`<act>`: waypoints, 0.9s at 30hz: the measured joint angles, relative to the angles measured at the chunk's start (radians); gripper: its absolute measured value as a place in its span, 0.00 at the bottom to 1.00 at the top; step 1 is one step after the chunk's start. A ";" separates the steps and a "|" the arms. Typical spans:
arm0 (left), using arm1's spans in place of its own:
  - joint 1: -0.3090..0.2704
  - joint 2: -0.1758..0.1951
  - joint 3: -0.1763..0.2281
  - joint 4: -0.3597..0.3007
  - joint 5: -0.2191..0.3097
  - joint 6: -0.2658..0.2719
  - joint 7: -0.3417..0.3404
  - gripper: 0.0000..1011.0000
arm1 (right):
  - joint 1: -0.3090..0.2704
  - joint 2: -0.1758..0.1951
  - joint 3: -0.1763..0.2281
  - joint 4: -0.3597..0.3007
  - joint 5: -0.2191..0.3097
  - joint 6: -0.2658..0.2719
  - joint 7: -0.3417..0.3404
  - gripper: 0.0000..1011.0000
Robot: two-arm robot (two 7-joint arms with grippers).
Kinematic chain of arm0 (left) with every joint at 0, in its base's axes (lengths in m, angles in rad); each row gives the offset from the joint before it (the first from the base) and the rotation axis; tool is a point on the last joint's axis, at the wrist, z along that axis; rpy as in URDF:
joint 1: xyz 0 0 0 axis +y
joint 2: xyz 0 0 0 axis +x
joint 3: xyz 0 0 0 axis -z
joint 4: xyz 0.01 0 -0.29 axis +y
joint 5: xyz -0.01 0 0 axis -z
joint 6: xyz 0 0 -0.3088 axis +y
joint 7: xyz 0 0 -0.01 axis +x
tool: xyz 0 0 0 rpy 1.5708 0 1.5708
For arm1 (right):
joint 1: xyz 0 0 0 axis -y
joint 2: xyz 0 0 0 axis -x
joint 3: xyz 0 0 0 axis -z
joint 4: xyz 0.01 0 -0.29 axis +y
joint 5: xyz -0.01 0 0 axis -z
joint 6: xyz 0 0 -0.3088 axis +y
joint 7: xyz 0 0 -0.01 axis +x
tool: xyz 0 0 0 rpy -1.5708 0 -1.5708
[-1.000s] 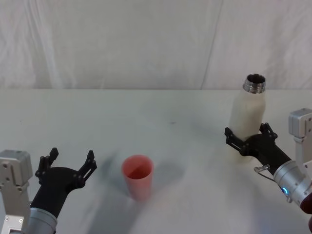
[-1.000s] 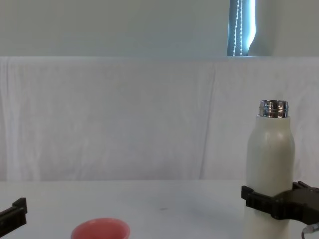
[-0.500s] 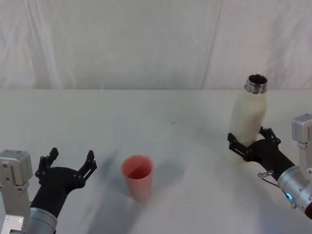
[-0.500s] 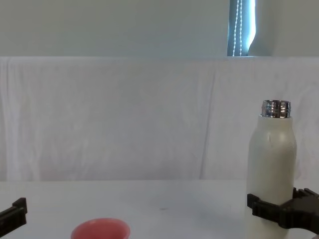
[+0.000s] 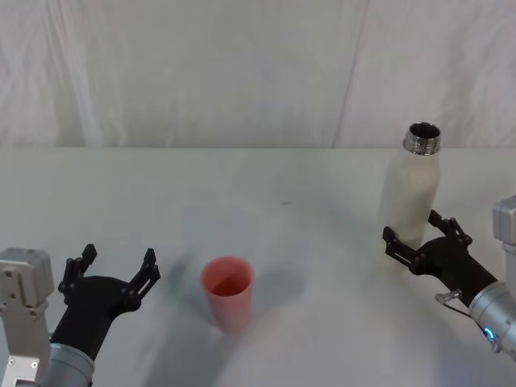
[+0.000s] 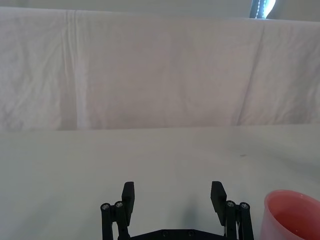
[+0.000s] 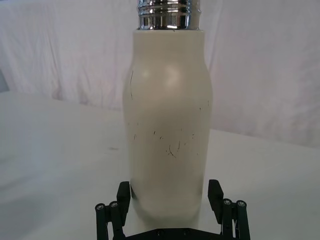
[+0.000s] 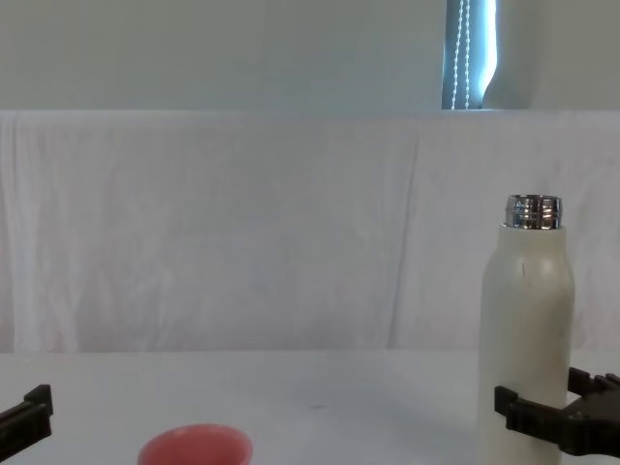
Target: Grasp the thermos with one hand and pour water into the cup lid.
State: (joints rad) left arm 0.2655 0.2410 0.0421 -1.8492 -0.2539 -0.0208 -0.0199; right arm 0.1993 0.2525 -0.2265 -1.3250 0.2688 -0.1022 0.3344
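The thermos (image 5: 411,189) stands upright on the table at the right, cream-white with an open chrome neck; it shows close up in the right wrist view (image 7: 167,130) and in the chest view (image 8: 528,320). My right gripper (image 5: 414,230) is open, its fingers flanking the lower thermos body with small gaps on both sides (image 7: 169,194), low in the chest view (image 8: 544,412). The pink cup lid (image 5: 228,284) stands at the centre front, and it shows too in the chest view (image 8: 194,448) and the left wrist view (image 6: 294,215). My left gripper (image 5: 118,260) rests open to the cup's left (image 6: 172,190).
The white table (image 5: 266,185) runs back to a white cloth backdrop (image 5: 242,72). Bare table surface lies between the cup lid and the thermos.
My right gripper has drawn back toward me. The thermos tilted slightly and now stands straight. The left arm has not moved.
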 joint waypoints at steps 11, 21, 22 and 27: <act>0.000 0.000 0.000 0.000 0.000 0.000 0.000 0.99 | -0.064 0.030 0.026 -0.078 0.033 0.021 0.002 0.99; 0.000 0.000 0.000 0.000 0.000 0.000 0.000 0.99 | -0.128 0.038 0.067 -0.144 0.076 0.025 -0.022 0.99; 0.000 0.000 0.000 0.000 0.000 0.000 0.000 0.99 | -0.131 0.037 0.069 -0.147 0.079 0.024 -0.024 0.99; 0.000 0.000 0.000 0.000 0.000 0.000 0.000 0.99 | -0.161 0.028 0.094 -0.185 0.101 0.014 -0.045 0.99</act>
State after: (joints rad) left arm 0.2655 0.2409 0.0421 -1.8492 -0.2538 -0.0208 -0.0199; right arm 0.0378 0.2807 -0.1321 -1.5103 0.3697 -0.0886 0.2899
